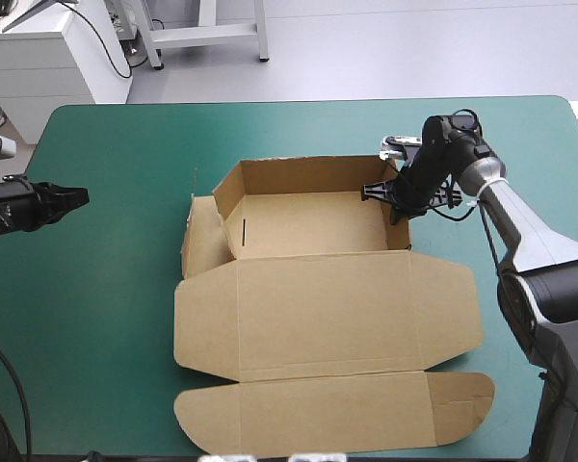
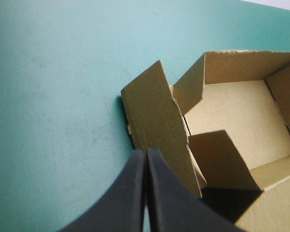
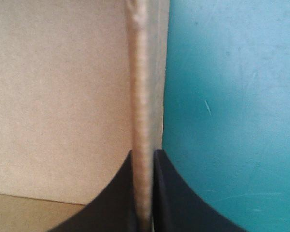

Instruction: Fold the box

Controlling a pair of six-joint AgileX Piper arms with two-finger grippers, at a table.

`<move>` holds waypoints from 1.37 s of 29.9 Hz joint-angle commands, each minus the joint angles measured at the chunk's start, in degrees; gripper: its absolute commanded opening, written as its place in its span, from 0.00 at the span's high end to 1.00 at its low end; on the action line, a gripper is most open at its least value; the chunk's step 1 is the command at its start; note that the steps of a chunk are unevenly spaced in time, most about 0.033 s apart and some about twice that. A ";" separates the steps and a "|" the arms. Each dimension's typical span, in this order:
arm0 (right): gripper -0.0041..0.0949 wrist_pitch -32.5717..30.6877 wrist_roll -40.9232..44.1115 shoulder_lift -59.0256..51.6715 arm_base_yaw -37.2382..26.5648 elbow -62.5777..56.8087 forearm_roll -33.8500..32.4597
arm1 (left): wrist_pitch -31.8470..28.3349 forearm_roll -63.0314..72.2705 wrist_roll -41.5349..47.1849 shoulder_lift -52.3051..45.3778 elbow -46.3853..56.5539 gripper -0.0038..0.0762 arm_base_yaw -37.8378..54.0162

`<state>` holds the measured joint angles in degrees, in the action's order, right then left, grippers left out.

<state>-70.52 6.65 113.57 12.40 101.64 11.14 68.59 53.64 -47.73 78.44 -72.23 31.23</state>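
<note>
The brown box (image 1: 308, 223) sits mid-table as an open tray with far, left and right walls raised, its lid (image 1: 328, 313) lying flat toward the near edge. My right gripper (image 1: 397, 195) is at the tray's right wall; in the right wrist view that wall's top edge (image 3: 141, 111) runs between the black fingers (image 3: 171, 193), which are shut on it. My left gripper (image 1: 75, 197) hovers shut and empty over the cover far to the left of the box. Ahead of it in the left wrist view a loose left side flap (image 2: 157, 123) leans outward from the tray (image 2: 237, 113).
The lid's front flap (image 1: 337, 409) reaches close to the table's near edge. Bare teal-green cover (image 1: 106, 308) lies left of the box, with more beyond the tray toward the far edge. White furniture stands past the far left corner.
</note>
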 commanded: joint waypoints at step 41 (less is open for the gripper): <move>0.98 11.83 -20.52 -29.43 -4.75 2.05 15.14 | -4.46 11.82 0.00 12.07 -1.30 0.96 -17.56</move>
<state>-64.52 -14.70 84.71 8.16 101.76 23.68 64.62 60.92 -48.54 92.83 -72.23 18.95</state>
